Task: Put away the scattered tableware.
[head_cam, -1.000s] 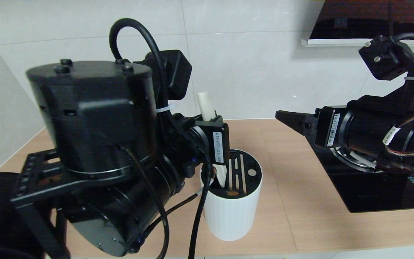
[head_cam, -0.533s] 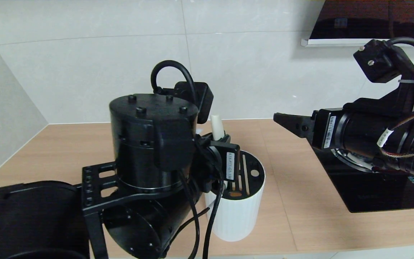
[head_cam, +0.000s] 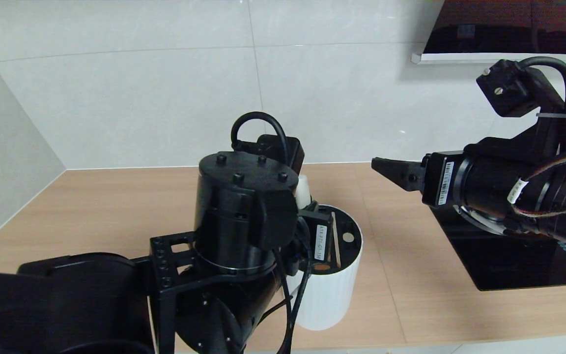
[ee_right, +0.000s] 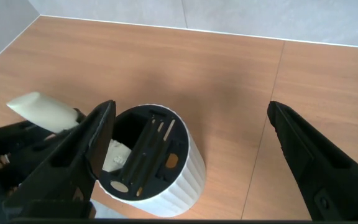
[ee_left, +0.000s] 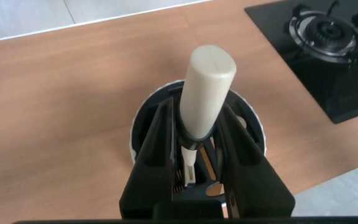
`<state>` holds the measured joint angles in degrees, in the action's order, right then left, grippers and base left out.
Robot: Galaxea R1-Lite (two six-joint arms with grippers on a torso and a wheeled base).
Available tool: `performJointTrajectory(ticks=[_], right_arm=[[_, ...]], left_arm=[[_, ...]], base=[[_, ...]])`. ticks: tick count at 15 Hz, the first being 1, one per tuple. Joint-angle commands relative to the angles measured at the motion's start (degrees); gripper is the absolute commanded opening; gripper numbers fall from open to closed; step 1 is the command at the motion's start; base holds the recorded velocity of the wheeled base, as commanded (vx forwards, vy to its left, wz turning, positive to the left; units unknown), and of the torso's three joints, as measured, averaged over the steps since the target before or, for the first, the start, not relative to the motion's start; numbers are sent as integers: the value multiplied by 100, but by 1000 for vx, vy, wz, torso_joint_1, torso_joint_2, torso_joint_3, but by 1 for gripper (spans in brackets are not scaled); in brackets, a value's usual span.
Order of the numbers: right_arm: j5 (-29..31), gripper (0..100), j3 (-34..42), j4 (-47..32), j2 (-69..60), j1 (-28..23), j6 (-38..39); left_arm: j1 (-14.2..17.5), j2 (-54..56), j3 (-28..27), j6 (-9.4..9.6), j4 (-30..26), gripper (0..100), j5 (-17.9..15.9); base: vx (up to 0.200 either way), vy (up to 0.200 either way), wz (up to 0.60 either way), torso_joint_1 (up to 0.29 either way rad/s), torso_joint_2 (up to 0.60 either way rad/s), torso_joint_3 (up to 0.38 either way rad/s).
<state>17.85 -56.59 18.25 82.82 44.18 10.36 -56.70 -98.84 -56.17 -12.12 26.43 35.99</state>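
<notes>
Left gripper [ee_left: 196,124] pinches the cream-handled utensil [ee_left: 207,81], its lower end already down in a slot of the white holder [head_cam: 332,290], so only seating and release look left; right gripper [head_cam: 383,168] hangs spread, empty, right of the holder.

Head view looks down; both wrist views closely overlook the holder [head_cam: 332,295].

Large pale grey tiles cover the far wall [head_cam: 116,98] and wrap round the left corner. Light wood-grain desk [head_cam: 106,206] below. Black glass gas hob [head_cam: 509,265] set in at right. Dark range hood [head_cam: 509,24] above it.
</notes>
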Motion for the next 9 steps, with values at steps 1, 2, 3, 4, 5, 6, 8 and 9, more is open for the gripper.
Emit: performJointTrajectory(ticks=[1, 2, 3, 4, 5, 6, 8, 9], right_arm=[[-1, 100, -1, 3, 15, 3, 1], [-1, 100, -1, 3, 15, 3, 1], [8, 100, -1, 3, 15, 3, 1], [-1, 100, -1, 3, 15, 3, 1], [-1, 100, 8, 3, 15, 3, 1], [-1, 100, 16, 3, 15, 3, 1], [8, 100, 16, 3, 15, 3, 1], [-1, 100, 16, 3, 15, 3, 1]], left_arm=[[1, -83, 1, -1, -6, 0, 5], [10, -118, 1, -1, -6, 0, 5], [10, -144, 1, -10, 3, 0, 5], [10, -171, 1, -10, 3, 0, 5], [10, -171, 1, -10, 3, 0, 5], [18, -179, 1, -10, 3, 0, 5], [18, -179, 1, -10, 3, 0, 5], [18, -171, -8, -28, 3, 100, 5]], base=[[0, 0, 0, 0, 0, 0], [0, 0, 0, 0, 0, 0], [0, 0, 0, 0, 0, 0], [0, 0, 0, 0, 0, 0], [0, 0, 0, 0, 0, 0], [0, 0, 0, 0, 0, 0], [0, 0, 0, 0, 0, 0], [0, 0, 0, 0, 0, 0]])
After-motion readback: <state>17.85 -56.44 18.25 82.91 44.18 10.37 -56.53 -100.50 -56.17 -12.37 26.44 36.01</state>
